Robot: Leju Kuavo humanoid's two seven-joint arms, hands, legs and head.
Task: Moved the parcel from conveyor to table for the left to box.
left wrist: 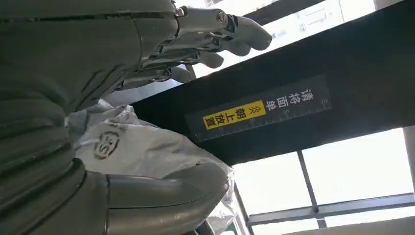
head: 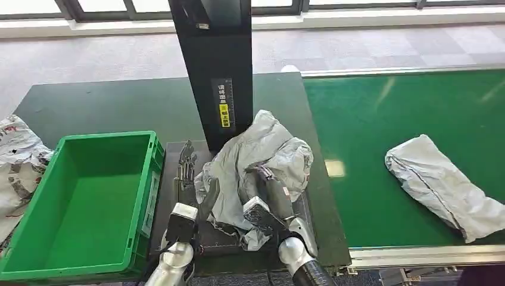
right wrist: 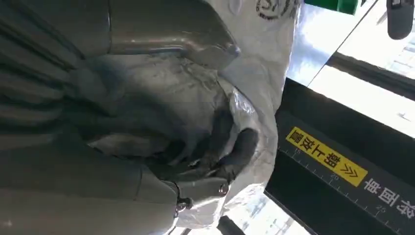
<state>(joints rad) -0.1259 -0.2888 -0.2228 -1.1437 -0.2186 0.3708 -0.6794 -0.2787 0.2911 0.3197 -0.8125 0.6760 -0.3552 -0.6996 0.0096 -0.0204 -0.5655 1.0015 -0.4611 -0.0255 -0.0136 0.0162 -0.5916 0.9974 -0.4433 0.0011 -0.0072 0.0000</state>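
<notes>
A crumpled grey parcel bag (head: pixel 262 149) lies on the dark mat (head: pixel 170 196) on the table, just in front of the black scanner post (head: pixel 217 71). My right hand (head: pixel 271 190) grips its near side; in the right wrist view its fingers (right wrist: pixel 235 147) curl into the grey plastic (right wrist: pixel 264 73). My left hand (head: pixel 186 167) stands open just left of the parcel, fingers stretched forward. In the left wrist view the parcel (left wrist: pixel 142 147) sits between the thumb and the straight fingers (left wrist: pixel 220 44), which are not closed on it.
An open green bin (head: pixel 107 138) stands at the left of the dark table (head: pixel 119 107). A second grey parcel (head: pixel 440 185) lies on the green conveyor (head: pixel 387 119) at the right. White printed bags (head: pixel 18 161) lie at the far left edge.
</notes>
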